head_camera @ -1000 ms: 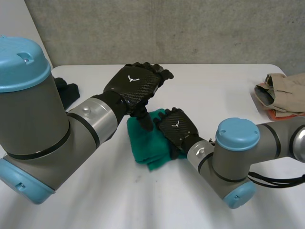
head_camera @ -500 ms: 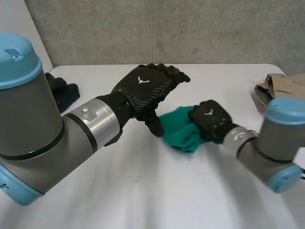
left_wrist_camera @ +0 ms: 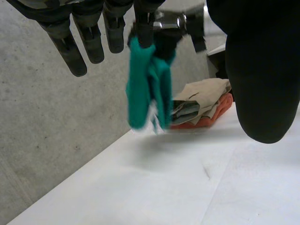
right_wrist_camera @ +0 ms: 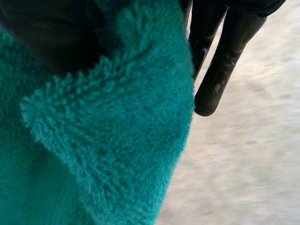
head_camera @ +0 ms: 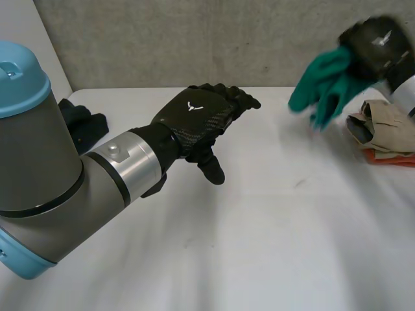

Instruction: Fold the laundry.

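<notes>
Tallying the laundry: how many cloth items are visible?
4: green towel in the right hand, midair; beige cloth stacked on an orange cloth at the table's right; black cloth behind the left arm. The stack may hide more.

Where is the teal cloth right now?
Head view, far right: the teal cloth hangs in the air, gripped by the right hand, beside the folded pile.

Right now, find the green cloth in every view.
Head view: green cloth hangs from the right hand, upper right.
Left wrist view: green cloth dangles beyond fingertips of the left hand.
Right wrist view: green cloth under the palm.
Shared landmark: the white table below.
</notes>
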